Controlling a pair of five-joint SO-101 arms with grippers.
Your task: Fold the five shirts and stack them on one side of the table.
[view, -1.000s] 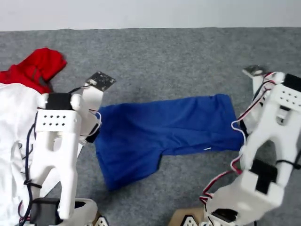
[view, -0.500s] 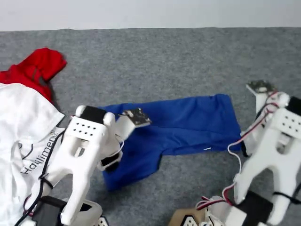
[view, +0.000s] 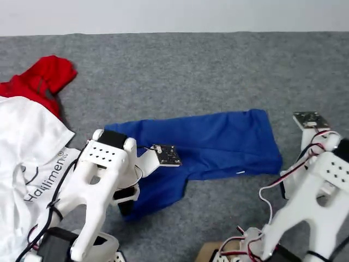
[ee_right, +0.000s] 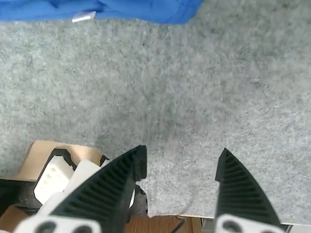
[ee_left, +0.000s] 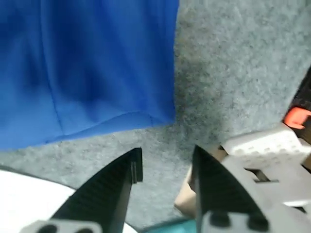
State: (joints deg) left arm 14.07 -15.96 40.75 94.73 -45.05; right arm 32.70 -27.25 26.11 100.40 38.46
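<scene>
A blue shirt lies partly folded on the grey felt in the middle of the table, one flap reaching toward the near edge. My left arm stands over that near-left flap. My left gripper is open just above bare felt, beside the blue shirt's corner, holding nothing. My right arm stands off the shirt's right end. My right gripper is open over bare felt, with the blue shirt's hem and its white tag a little way ahead.
A white shirt lies spread at the left, a crumpled red shirt behind it. The table's near edge and an arm base lie under my right gripper. Bare felt stretches behind the blue shirt.
My left arm swung right from beside the shirt to over its near-left flap. My right arm drew back from the shirt's right end toward the near edge. The shirt kept its shape.
</scene>
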